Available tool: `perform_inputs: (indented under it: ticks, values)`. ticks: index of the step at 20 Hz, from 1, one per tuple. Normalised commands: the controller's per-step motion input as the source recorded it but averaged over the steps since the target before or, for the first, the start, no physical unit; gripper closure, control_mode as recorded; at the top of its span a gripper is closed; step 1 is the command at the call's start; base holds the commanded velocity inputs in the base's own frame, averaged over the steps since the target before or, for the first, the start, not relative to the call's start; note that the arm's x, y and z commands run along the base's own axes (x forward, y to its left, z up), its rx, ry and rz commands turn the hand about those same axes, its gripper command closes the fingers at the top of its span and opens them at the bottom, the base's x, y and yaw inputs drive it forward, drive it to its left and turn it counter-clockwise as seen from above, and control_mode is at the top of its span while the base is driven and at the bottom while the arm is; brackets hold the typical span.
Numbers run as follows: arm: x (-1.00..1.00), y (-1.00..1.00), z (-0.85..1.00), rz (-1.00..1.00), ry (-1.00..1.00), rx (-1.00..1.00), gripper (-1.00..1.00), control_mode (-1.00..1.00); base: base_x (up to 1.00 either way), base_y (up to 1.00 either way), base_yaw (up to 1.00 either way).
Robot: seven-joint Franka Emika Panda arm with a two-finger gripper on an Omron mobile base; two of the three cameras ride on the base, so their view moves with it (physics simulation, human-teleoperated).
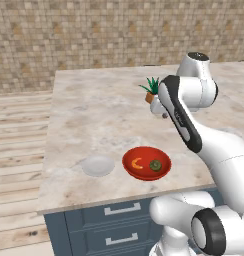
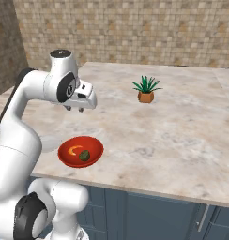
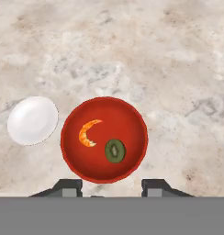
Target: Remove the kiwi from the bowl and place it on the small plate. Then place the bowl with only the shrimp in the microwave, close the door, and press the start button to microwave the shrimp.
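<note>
Fingertips of my gripper are hanging spread wide, empty, above the bowl near the worktop's front edge; I'm judging a straight descent onto the kiwi, avoiding the shrimp.

1 bowl, 1 kiwi, 1 shrimp, 1 plate, 1 plant.

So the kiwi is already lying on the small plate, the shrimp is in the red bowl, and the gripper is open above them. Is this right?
Not quite. The kiwi is not on the small plate; it lies in the red bowl beside the shrimp, as the hand view shows. The plate sits beside the bowl with nothing on it. The rest holds: the gripper is open above them.
</note>
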Motion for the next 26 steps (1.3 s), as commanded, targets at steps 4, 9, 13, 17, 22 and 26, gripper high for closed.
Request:
perform_inputs:
  ticks: [4,9,13,17,22,26]
  values:
    - [-0.32,0.0,-0.06,0.0,-0.08,0.0,-1.0,-1.0,0.0,0.0,0.0]
    - [-0.19,0.24,-0.85,-0.01,0.16,-0.01,-1.0,-1.0,0.0,0.0,0.0]
    - [0.08,0.15,-1.0,0.0,0.35,-0.07,-1.0,-1.0,0.0,0.0,0.0]
    - [0.21,0.02,-0.86,0.04,0.16,-0.07,-1.0,-1.0,0.0,0.0,0.0]
    - [0.47,0.02,-0.79,0.11,0.09,-0.13,-1.0,-1.0,0.0,0.0,0.0]
    - [0.4,-0.01,-0.65,0.11,0.0,-0.08,-1.0,-1.0,0.0,0.0,0.0]
